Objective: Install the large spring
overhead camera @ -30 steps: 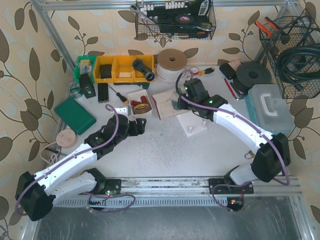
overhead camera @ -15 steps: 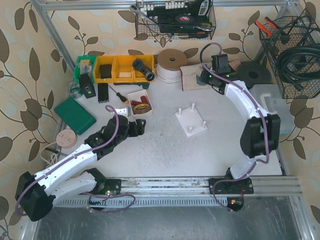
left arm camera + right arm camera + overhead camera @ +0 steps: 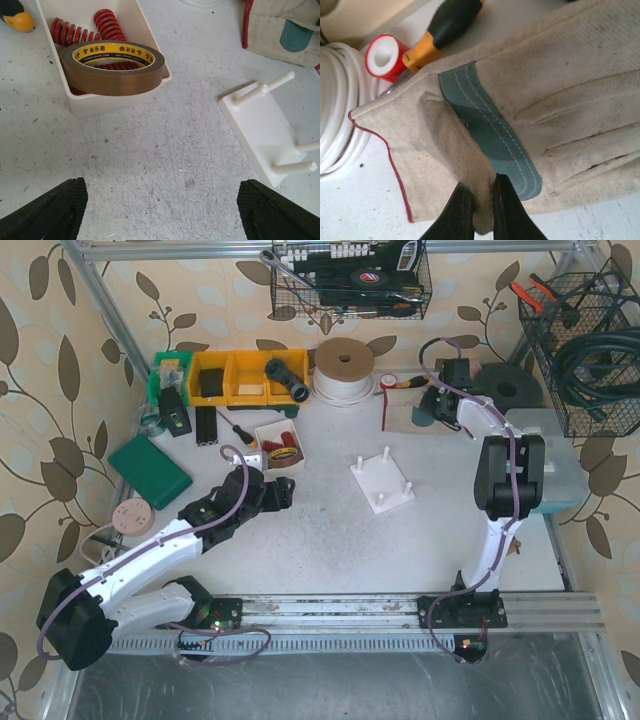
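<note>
Lying on the table at its far side, the canvas glove has a fold pinched in the closed right gripper; the left gripper hangs wide open near the white peg base and the tray, where red springs lie under a tape roll

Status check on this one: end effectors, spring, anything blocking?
Left end effector open, short of the tray. Right end effector shut on glove. Red springs in tray, none on peg base. Tape roll lies over them.
</note>
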{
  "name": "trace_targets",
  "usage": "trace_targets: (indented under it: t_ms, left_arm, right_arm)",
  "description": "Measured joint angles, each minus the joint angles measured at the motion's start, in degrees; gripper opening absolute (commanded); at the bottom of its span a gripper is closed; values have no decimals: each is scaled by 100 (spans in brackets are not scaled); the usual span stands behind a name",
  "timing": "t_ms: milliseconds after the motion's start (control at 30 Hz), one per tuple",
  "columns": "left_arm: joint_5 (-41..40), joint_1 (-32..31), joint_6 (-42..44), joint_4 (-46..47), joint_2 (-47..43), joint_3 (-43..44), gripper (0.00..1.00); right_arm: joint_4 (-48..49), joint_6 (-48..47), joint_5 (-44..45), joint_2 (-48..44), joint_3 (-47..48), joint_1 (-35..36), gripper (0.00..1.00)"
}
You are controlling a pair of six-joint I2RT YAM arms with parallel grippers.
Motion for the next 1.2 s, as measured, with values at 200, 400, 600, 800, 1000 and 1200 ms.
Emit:
trace_targets:
  t_ms: [200, 400, 600, 800, 1000, 1200]
  left_arm:
    - [0, 0, 57, 7, 201, 111, 83]
    - [0, 0, 109, 7, 229, 122, 83]
    - [-2, 0, 114, 7, 186, 122, 83]
    - [-4, 0, 107, 22, 2, 118, 83]
    - [-2, 0, 85, 59, -201, 42, 83]
    - [-7, 0, -22, 50, -411, -118, 83]
  right_arm:
    - [9, 35, -26, 181, 0, -35, 55]
    - [48, 162, 166, 170, -129, -13, 99]
    - [-323, 109, 72, -85, -240, 52, 82]
    - [-590, 50, -330, -1392, -1355, 348, 80]
    - [-839, -216, -566, -2385, -2594, 793, 71]
    - [-1600, -439, -251, -2964, -2870, 1290, 56]
